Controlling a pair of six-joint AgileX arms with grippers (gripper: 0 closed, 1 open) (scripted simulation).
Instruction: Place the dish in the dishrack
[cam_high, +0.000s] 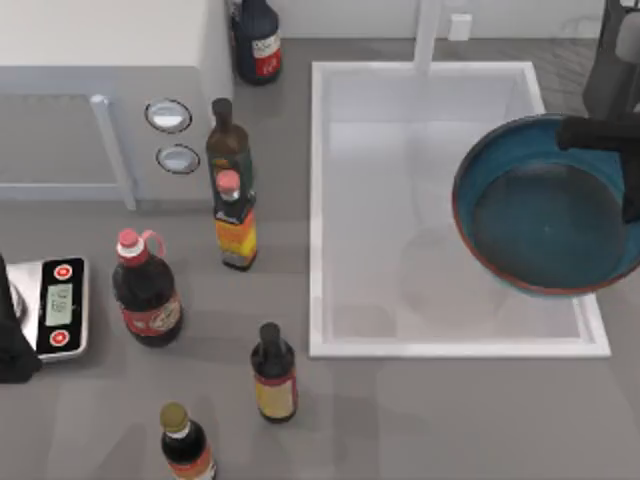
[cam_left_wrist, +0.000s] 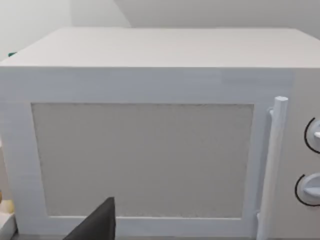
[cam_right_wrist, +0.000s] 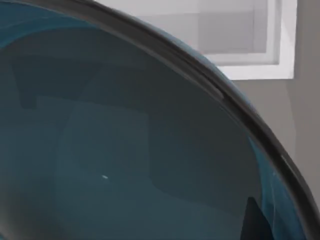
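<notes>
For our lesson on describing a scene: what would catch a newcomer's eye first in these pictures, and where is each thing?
First, the big teal dish, held over the right side of the white sink with the right gripper at its far right rim. Next, the cluster of dark bottles on the grey counter left of the sink. Then the white microwave at the top left, with the left arm parked at the left edge.

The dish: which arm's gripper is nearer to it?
Right. The right gripper is at the dish on its far-right rim, over the sink; the left gripper sits parked at the table's left edge.
</notes>
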